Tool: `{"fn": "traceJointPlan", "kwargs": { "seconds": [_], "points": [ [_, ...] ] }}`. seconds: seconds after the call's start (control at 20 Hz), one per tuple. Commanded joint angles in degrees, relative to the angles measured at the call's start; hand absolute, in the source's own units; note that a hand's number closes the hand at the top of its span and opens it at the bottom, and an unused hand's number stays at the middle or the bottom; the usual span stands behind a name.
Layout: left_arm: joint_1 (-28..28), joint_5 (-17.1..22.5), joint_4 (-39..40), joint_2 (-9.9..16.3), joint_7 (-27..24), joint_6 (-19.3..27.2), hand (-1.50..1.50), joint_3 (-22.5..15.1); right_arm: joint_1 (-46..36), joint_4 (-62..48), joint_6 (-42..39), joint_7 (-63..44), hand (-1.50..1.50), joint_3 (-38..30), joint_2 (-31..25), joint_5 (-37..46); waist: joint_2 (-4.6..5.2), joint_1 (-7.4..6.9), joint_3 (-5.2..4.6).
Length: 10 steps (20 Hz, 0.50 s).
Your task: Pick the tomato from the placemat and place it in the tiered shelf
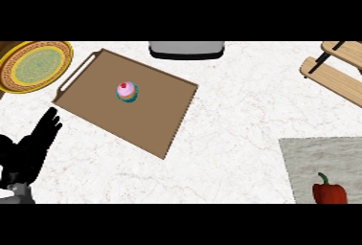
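A red tomato (pixel 329 192) with a green stem lies on a grey placemat (pixel 322 158) at the near right. The wooden tiered shelf (pixel 338 72) stands far right. On the white marble tabletop (pixel 233 129), a brown tray (pixel 152 115) holds a cupcake (pixel 127 91). The left hand (pixel 32 148) rests released at the near left, fingers straight.

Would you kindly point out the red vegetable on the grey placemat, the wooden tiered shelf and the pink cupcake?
Red vegetable with green stem (pixel 329 193), head view, on its red body.
Wooden tiered shelf (pixel 338 82), head view, on its lower slat.
Pink cupcake (pixel 127 91), head view, on its frosting.
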<state>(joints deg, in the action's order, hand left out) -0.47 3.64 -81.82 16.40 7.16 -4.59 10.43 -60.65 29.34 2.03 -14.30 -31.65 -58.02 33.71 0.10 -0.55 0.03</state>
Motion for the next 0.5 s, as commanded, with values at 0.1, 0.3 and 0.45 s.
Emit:
{"fn": "traceJointPlan", "kwargs": {
  "seconds": [0.1,0.3,0.45],
  "points": [
    [3.88,0.97,-3.51,0.68,-0.87,-1.19,0.00,1.26,1.92,3.21,-4.23,1.60,-1.50,-7.04,-4.99,-8.06,-0.46,0.66,-0.01],
    [3.48,0.35,-3.66,0.18,1.13,-0.31,0.00,0.94,5.11,8.56,-8.34,-2.03,-1.50,-10.46,-9.12,-12.07,-0.68,1.76,-0.03],
    [3.29,0.84,-0.20,0.43,-2.06,-1.34,0.00,2.08,9.14,9.32,-13.14,-2.86,-1.50,-13.30,-16.52,-13.32,-0.62,2.48,-0.05]
  ]
}}
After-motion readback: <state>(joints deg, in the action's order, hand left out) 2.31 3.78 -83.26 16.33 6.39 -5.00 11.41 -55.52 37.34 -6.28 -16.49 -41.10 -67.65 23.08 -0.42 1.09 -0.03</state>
